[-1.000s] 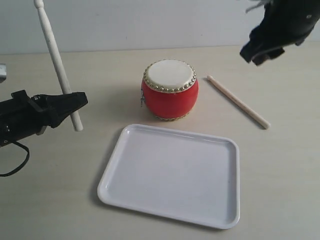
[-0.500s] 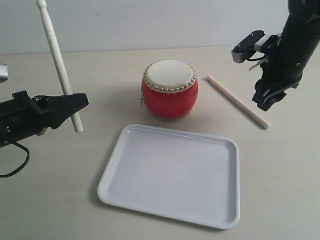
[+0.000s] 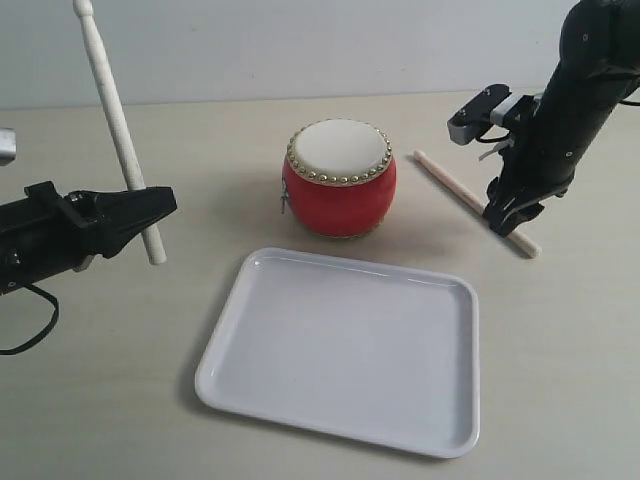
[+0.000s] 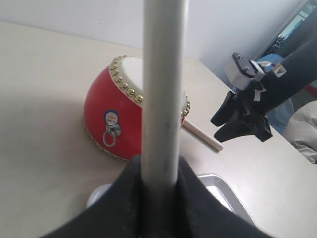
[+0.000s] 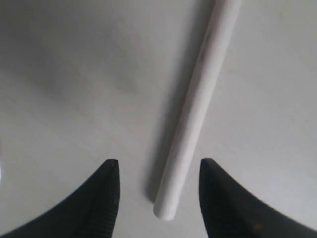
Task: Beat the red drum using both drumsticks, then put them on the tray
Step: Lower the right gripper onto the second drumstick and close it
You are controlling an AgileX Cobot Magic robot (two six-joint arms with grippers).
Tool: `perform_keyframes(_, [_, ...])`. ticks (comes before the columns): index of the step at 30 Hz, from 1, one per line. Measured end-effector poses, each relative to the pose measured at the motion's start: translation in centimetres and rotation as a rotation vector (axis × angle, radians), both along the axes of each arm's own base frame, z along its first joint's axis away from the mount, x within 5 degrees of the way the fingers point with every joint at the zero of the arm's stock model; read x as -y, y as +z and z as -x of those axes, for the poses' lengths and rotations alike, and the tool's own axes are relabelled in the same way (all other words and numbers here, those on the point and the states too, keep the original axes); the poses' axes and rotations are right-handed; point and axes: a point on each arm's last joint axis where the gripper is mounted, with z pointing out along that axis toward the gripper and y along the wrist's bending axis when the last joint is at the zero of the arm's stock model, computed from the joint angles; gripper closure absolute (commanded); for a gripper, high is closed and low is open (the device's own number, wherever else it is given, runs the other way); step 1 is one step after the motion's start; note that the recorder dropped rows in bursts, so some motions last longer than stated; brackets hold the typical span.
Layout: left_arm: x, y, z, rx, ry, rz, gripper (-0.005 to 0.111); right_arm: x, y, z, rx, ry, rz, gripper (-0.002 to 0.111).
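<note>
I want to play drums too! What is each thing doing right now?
Red drum: upright on the table, untouched.
Held drumstick: raised, nearly upright.
Left gripper: shut on it.
Other drumstick: lying on the table beside the drum.
Right gripper: open, coming down towards that stick.
Tray: flat, empty.

No word, number or brand name can be read in any view. The only label is a small round sticker [image 4: 112, 117] on the side wall of the red drum [image 4: 96, 99], between its metal side ring [image 4: 111, 135] and the upper gold studs. Its blue and red print is too small to read. In the exterior view this side is at 9 o'clock of the drum.
</note>
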Motion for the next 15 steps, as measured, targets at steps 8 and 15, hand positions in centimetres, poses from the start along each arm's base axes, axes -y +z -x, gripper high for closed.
perform_keyframes(8, [0.0, 0.0, 0.0, 0.0, 0.0, -0.003, 0.107, 0.1, -1.7, -0.2, -0.027, -0.013, 0.023, 0.061])
perform_keyframes(15, [0.0, 0.0, 0.0, 0.002, 0.0, -0.007, 0.107, 0.1, -1.8, -0.6, -0.009, -0.024, 0.022, 0.061])
